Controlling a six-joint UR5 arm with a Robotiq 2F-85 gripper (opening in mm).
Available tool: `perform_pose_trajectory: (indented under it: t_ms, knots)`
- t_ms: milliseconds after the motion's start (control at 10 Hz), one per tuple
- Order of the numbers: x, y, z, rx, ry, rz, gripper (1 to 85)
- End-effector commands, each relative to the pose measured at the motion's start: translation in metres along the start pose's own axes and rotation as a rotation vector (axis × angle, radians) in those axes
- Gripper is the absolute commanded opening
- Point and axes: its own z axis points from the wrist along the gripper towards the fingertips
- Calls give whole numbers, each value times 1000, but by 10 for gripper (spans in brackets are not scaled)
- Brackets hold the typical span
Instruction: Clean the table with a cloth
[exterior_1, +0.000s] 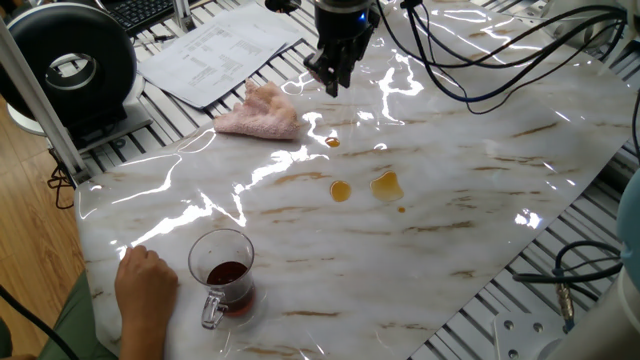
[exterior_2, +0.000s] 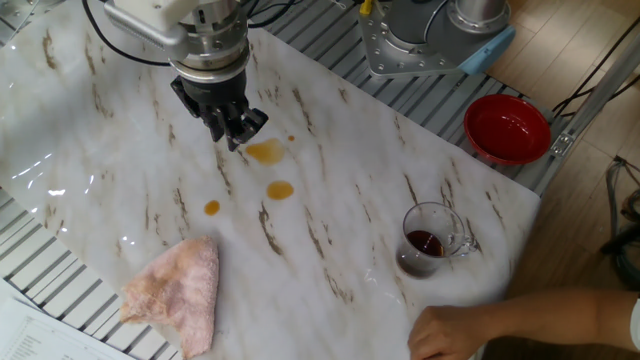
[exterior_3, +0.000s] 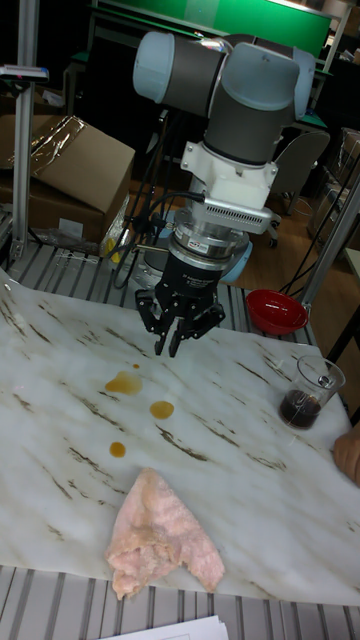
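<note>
The pale-pink cloth (exterior_1: 262, 112) (exterior_2: 180, 290) (exterior_3: 160, 535) lies bunched and alone near one edge of the white marble-patterned table (exterior_1: 450, 200) (exterior_2: 330, 240) (exterior_3: 250, 470). My gripper (exterior_1: 332, 85) (exterior_2: 237, 138) (exterior_3: 172, 348) hangs well above the table, pointing down, nearly closed, with nothing between its fingers. It is a short way from the cloth, close to the largest of three amber spill spots (exterior_1: 386, 185) (exterior_2: 265, 152) (exterior_3: 124, 383).
A glass mug (exterior_1: 225, 270) (exterior_2: 432, 238) (exterior_3: 308, 390) of dark liquid stands near the opposite edge, with a person's hand (exterior_1: 145, 285) (exterior_2: 450, 330) beside it. A red bowl (exterior_2: 507, 127) sits off the sheet. Printed papers (exterior_1: 215, 45) lie beyond the cloth.
</note>
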Motion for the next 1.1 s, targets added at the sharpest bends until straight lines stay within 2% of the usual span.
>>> perform_pose_trajectory:
  t_ms: [0,1000]
  knots:
    - [-2,1,-2,-3,-5,-15,50]
    - [-2,9,3,-18,-19,7,50]
